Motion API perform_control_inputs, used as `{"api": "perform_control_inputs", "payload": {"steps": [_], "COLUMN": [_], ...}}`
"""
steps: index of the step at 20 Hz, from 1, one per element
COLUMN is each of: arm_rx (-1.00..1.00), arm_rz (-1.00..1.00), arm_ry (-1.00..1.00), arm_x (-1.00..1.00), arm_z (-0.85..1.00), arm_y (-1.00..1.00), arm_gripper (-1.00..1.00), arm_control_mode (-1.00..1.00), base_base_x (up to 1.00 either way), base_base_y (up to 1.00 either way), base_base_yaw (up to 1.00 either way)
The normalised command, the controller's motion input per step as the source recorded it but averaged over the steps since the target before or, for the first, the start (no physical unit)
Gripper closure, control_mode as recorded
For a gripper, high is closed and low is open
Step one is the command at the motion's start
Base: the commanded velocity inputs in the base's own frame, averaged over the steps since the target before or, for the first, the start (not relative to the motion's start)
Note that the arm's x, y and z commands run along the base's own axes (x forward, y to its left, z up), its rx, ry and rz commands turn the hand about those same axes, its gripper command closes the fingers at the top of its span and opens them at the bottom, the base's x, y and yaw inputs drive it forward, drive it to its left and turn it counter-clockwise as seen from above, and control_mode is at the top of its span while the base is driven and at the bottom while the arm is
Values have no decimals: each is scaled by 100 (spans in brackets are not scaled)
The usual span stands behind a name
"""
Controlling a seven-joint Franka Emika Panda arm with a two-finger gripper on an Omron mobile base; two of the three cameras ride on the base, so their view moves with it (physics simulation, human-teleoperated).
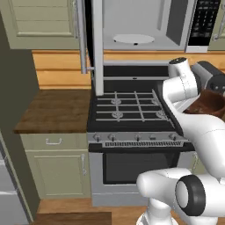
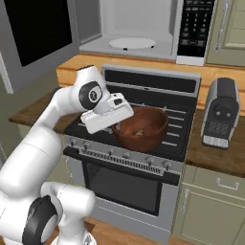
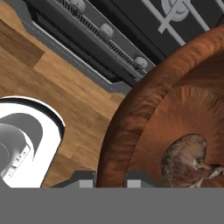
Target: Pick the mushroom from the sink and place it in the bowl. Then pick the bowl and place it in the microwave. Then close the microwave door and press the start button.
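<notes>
Two dark jaws of the gripper (image 3: pixel 110 178) are pinched tight on the rim of the bowl (image 2: pixel 141 128), one tip outside the wall and one inside, holding it up over the front of the stove (image 1: pixel 132 110). The mushroom (image 3: pixel 188 161) lies in the bottom of the bowl, on its side. Above the stove the microwave (image 2: pixel 143 28) stands with its pale interior showing, and the microwave door (image 2: pixel 33 33) is swung wide to the left.

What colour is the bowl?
Dark reddish brown bowl; the right base view shows it best.
</notes>
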Motion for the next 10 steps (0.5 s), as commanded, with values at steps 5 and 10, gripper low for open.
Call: {"api": "perform_control_inputs", "payload": {"steps": [5, 10], "arm_rx": [0, 0], "arm_rz": [0, 0], "arm_ry": [0, 0], "arm_x": [0, 0], "arm_z": [0, 0], "arm_y": [0, 0], "arm_gripper": [100, 100], "arm_control_mode": [100, 100], "base_base_x": [63, 69], "base_base_y": [19, 10], "base_base_yaw": [-26, -25]}}
